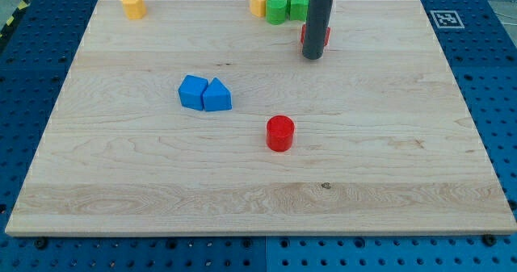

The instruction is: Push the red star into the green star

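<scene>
My tip [313,56] rests on the board near the view's top, right of centre. The rod covers most of a red block [326,36], which shows as slivers on both sides of it, just above the tip; its shape cannot be made out. Two green blocks lie a little up and to the left of it, touching each other at the top edge: a lighter round one and a darker one with a star-like outline right beside the rod. The red block lies apart from both, below and to their right.
A yellow block [259,2] touches the lighter green one on its left. Another yellow block [132,4] lies at the top left. A blue cube [192,91] and a blue triangular block [216,96] touch left of centre. A red cylinder [280,132] stands near the middle.
</scene>
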Action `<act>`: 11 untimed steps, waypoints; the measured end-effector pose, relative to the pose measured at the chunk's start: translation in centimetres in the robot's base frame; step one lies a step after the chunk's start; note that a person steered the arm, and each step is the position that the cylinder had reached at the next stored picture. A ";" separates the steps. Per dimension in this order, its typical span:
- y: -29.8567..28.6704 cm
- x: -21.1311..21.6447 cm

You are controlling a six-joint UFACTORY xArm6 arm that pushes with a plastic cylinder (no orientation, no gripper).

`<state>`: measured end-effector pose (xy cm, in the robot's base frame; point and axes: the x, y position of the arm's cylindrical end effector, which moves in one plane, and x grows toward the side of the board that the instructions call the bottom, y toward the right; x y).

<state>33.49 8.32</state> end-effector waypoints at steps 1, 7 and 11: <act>0.0 -2.3; 3.3 -6.1; 2.2 -1.2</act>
